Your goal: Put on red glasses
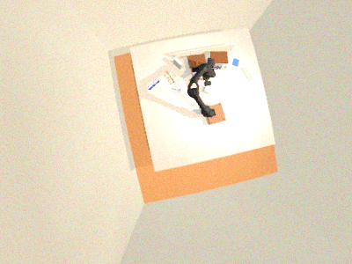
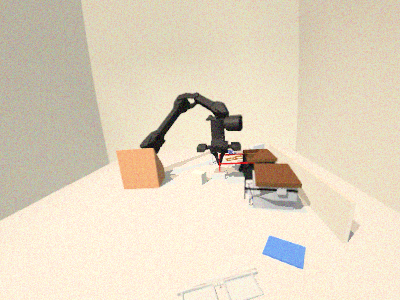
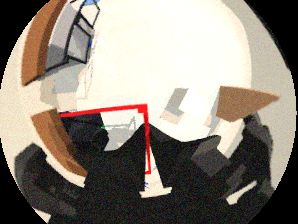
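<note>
We see the arm arched over the middle of the exterior view, its claw pointing down. The claw is pinched narrow on the red glasses, which are off the heads. In the wrist view, one red bar runs from the centre of the frame out to the left, and another drops from that corner to the fingertips. In the exterior view, the red bars reach right from the claw toward the dark head; we cannot tell whether they touch it.

A small green mark shows beside the dark head in the wrist view, probably its tag, though the picture is too coarse for us to be sure. The pale head, right of centre in the exterior view, has black glasses on it.

We find a blue square at the lower right of the exterior view, and clear glasses at its bottom edge. In the top view, orange glasses and blue glasses lie left of the arm.
</note>
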Controlling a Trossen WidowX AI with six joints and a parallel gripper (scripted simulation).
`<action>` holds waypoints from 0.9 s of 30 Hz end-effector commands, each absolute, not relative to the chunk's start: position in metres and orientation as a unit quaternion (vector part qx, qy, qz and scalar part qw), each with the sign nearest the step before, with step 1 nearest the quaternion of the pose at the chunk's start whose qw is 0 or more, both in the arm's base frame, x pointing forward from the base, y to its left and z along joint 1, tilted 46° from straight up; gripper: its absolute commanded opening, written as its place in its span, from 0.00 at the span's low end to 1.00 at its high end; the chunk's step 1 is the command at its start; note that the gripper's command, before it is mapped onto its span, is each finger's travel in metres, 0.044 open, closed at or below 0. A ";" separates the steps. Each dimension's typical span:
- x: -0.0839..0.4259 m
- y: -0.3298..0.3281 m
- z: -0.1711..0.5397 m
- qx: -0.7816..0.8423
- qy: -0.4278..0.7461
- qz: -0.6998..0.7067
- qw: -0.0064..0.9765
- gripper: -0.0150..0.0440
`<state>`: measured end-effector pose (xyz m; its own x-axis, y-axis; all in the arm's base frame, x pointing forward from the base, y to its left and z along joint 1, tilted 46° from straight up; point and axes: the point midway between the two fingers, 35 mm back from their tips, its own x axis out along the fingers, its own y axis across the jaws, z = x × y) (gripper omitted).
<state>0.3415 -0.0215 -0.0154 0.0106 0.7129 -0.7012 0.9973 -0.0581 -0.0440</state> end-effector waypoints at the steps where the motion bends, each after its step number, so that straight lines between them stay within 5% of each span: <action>1: 0.347 -0.020 -0.016 0.667 0.642 -0.290 0.241 0.25; 27: 0.384 -0.022 -0.017 0.667 0.642 -0.289 0.242 0.25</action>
<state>0.3801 -0.0243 -0.0159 0.0127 0.7128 -0.7013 0.9975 -0.0583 -0.0411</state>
